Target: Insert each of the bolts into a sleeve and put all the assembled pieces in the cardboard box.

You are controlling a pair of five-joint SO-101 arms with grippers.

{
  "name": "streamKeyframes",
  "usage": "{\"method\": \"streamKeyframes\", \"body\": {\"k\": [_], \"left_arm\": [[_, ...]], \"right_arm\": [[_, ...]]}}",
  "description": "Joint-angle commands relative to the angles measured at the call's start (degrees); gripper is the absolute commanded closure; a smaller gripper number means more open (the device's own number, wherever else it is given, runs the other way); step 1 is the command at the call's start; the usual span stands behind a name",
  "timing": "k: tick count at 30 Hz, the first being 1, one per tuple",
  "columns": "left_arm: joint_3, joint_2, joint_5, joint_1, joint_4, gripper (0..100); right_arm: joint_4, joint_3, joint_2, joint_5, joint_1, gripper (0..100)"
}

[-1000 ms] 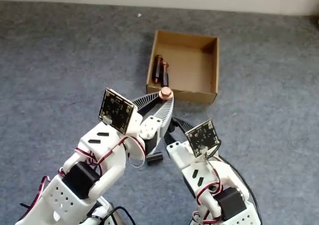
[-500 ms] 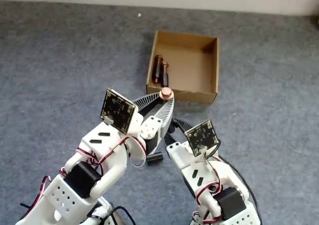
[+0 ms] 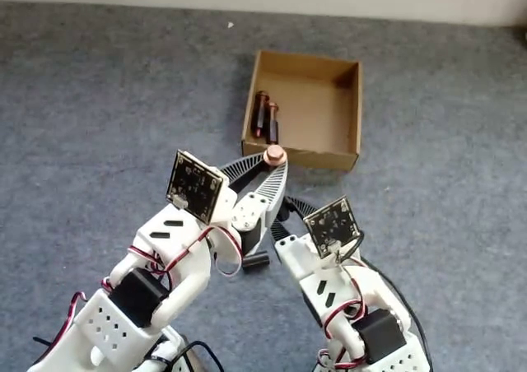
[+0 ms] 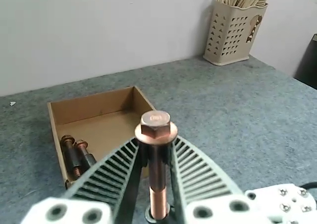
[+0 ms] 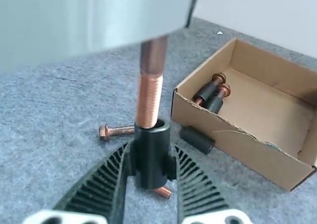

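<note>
Left wrist view: we see the left end effector (image 4: pixel 156 149) pinching an upright bolt (image 4: pixel 157 184) by its shank, head up. In the right wrist view, the right end effector (image 5: pixel 150 159) grips a black sleeve (image 5: pixel 150 147), and the bolt's threaded tip sits in the sleeve's mouth. Two assembled pieces (image 5: pixel 210 91) lie in the cardboard box (image 5: pixel 237 145). A loose bolt (image 5: pixel 115 131) and a spare sleeve (image 5: pixel 197 140) rest on the tabletop (image 3: pixel 99 100) near the box.

The box (image 3: pixel 321 158) stands far and centre on the bench (image 3: pixel 99 100), with two assembled pieces (image 3: pixel 265 115) lying in its left side. Just before its near wall, the left claw (image 4: pixel 157 144) holds a bolt (image 3: pixel 274 154) upright. The bolt's tip sits in a sleeve (image 5: pixel 150 154) held below by the right claw (image 5: pixel 150 152). A loose sleeve (image 5: pixel 197 140) lies on the bench beside the box's near wall, and a loose bolt (image 5: pixel 116 131) lies near the held sleeve.
</note>
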Motion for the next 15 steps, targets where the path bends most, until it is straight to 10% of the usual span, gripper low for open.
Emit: {"method": "streamKeyframes", "body": {"k": [1,15], "left_arm": [[0.92,-0.57,0.44,0.92,-1.14,100],[1.10,-0.66,0.62,1.36,-0.53,100]], "right_arm": [[-0.13,-4.35,-1.10,0.53,-0.57,99.3],[-0.13,-6.29,-1.10,0.53,-0.13,99.3]]}}
